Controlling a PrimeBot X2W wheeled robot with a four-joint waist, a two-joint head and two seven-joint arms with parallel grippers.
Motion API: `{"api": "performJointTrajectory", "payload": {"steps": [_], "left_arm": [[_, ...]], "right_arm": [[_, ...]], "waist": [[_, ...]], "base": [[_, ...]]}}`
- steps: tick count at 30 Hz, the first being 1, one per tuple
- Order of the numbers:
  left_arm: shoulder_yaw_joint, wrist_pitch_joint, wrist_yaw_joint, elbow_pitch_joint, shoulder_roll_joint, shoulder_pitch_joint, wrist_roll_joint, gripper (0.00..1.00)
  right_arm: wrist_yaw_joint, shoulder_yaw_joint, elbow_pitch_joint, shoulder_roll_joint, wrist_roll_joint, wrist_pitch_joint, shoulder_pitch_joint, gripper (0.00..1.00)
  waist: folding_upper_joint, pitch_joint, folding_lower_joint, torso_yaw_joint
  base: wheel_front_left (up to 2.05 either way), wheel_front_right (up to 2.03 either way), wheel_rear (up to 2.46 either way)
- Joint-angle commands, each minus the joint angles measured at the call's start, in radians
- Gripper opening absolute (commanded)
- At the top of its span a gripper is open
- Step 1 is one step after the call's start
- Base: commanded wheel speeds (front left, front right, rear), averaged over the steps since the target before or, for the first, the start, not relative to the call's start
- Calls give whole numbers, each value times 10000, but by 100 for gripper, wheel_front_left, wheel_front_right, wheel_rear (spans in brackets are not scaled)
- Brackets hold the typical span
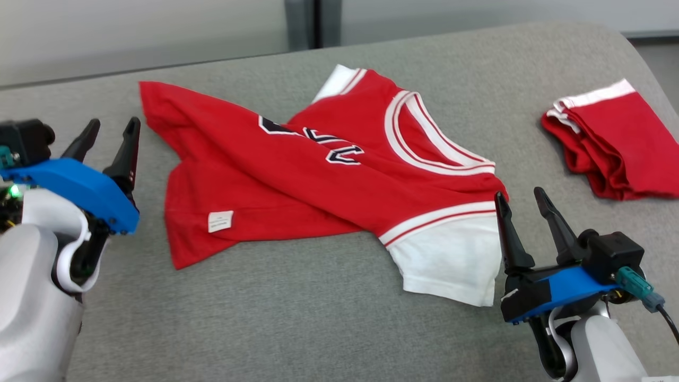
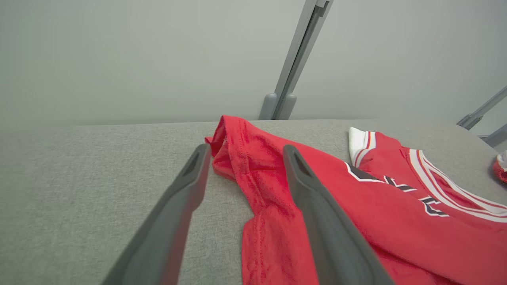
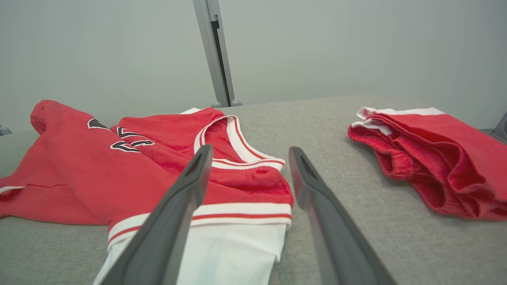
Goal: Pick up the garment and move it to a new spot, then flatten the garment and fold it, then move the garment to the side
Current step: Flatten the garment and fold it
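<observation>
As it is seen from the head camera, the garment (image 1: 318,175), a red jersey with white trim and dark lettering, is spread in a rumpled, partly doubled-over state near the middle of the grey fabric tabletop (image 1: 297,318). Its white-banded neckline is turned toward the far right. A white sleeve (image 1: 451,260) is laid out at the near right edge, and a small white label (image 1: 220,221) is shown on the near left part. One red corner is drawn out toward the far left.

The left claw (image 1: 114,123) is held just beside the jersey's left edge, its two dark fingers parted and empty. In the left wrist view the red hem (image 2: 233,158) is seen beyond the gap between those fingers.

The right claw (image 1: 519,193) is set just beside the white sleeve, likewise spread wide with nothing gripped.

Farther right, well apart from the jersey, a second red cloth (image 1: 615,143) with white trim is laid in folds. Behind the tabletop a pale wall (image 1: 132,32) and a grey post (image 1: 302,24) are seen.
</observation>
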Motion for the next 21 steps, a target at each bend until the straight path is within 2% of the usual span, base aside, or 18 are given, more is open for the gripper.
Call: {"api": "performJointTrajectory", "payload": {"steps": [1, 5, 11, 14, 21], "left_arm": [[-18, -105, -33, -29, 48, 169, 34, 100], [-172, -560, -8, -295, -168, 875, 105, 100], [-597, -1317, 606, -915, -593, 2094, 610, 100], [-989, -1248, 913, -1061, -918, 2517, 774, 100], [-1348, -692, 1177, -646, -1208, 2402, 818, 100]], "right_arm": [[5, -20, 26, -11, -56, 46, 18, 100], [5, -148, -3, -11, -154, 160, 254, 100], [5, -357, -292, -12, -257, 364, 624, 100], [5, -410, -450, -11, -276, 497, 812, 100], [5, -298, -772, -12, -288, 777, 999, 100]], "waist": [[0, -66, -1, 43], [0, -453, -1, 346], [0, -848, -1, 707], [0, -942, -1, 822], [0, -855, -1, 806]], "base": [[0, 0, 0], [0, 0, 0], [0, 0, 0], [0, 0, 0], [0, 0, 0]]}}
